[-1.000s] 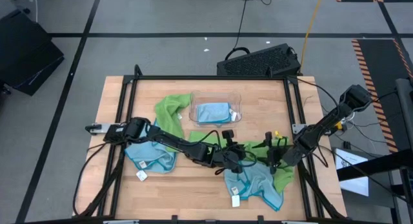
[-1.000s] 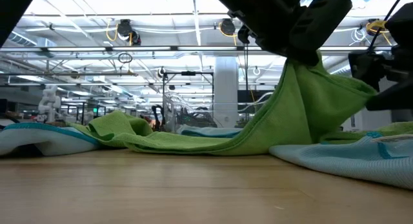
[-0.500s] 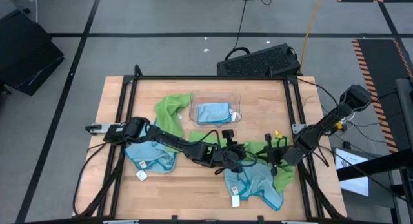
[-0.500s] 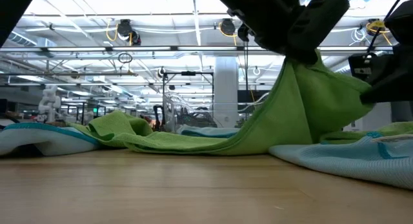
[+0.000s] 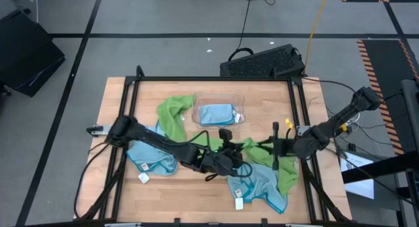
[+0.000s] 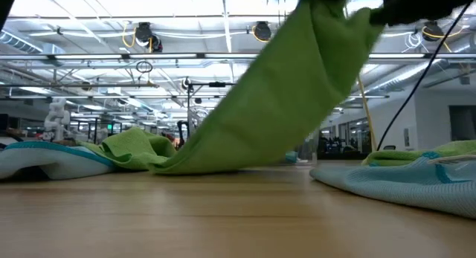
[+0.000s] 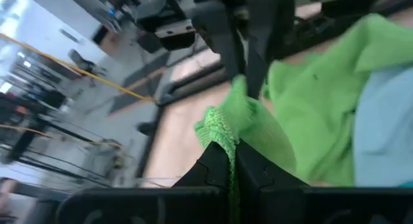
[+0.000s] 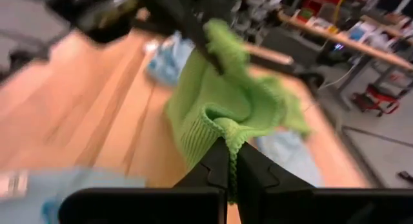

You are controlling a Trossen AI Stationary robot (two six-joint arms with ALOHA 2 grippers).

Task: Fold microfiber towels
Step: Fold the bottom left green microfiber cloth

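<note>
The left gripper [image 5: 230, 152] and right gripper [image 5: 275, 146] each pinch an edge of the green towel [image 5: 252, 148], lifted just right of the bench's [image 5: 118, 89] middle, the rest hanging down to the table.

Bright even overhead light, soft shadows, ceiling lamp glare, motion-blurred wrist views
</note>
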